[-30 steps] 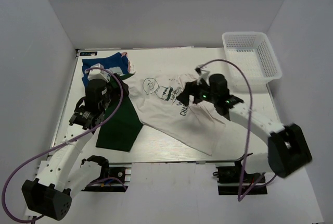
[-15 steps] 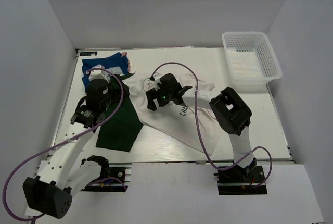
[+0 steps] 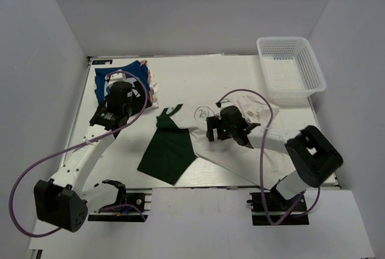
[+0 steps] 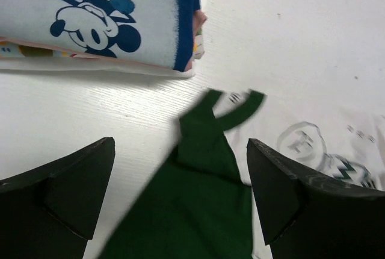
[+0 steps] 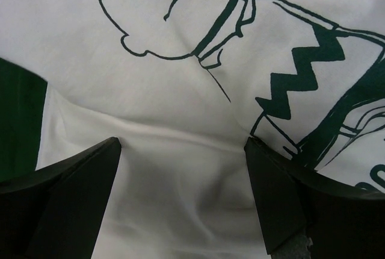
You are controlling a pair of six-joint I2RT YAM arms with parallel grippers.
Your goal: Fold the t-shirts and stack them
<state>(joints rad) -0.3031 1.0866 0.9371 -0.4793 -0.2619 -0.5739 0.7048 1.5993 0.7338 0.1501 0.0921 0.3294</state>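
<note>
The cream t-shirt (image 3: 267, 150) with the cartoon-boy drawing lies spread at mid-table. It fills the right wrist view (image 5: 180, 90). My right gripper (image 3: 220, 131) is open, its jaws wide apart and low over the cream cloth just below the drawn head (image 5: 182, 144). The t-shirt's dark green sleeve lies on the left, next to its green collar. My left gripper (image 3: 132, 103) is open and empty above the front of the blue stack. A folded blue t-shirt (image 4: 90, 12) with white cartoon print lies on pinkish cloth (image 4: 66, 61) at the back left (image 3: 127, 72).
A white mesh basket (image 3: 313, 69) stands at the back right corner. Purple cables loop over both arms. Bare white tabletop (image 3: 204, 75) lies between the folded stack and the basket.
The cream and green t-shirt has slid to the right. My right gripper came down onto the cream cloth. My left gripper stayed by the blue stack.
</note>
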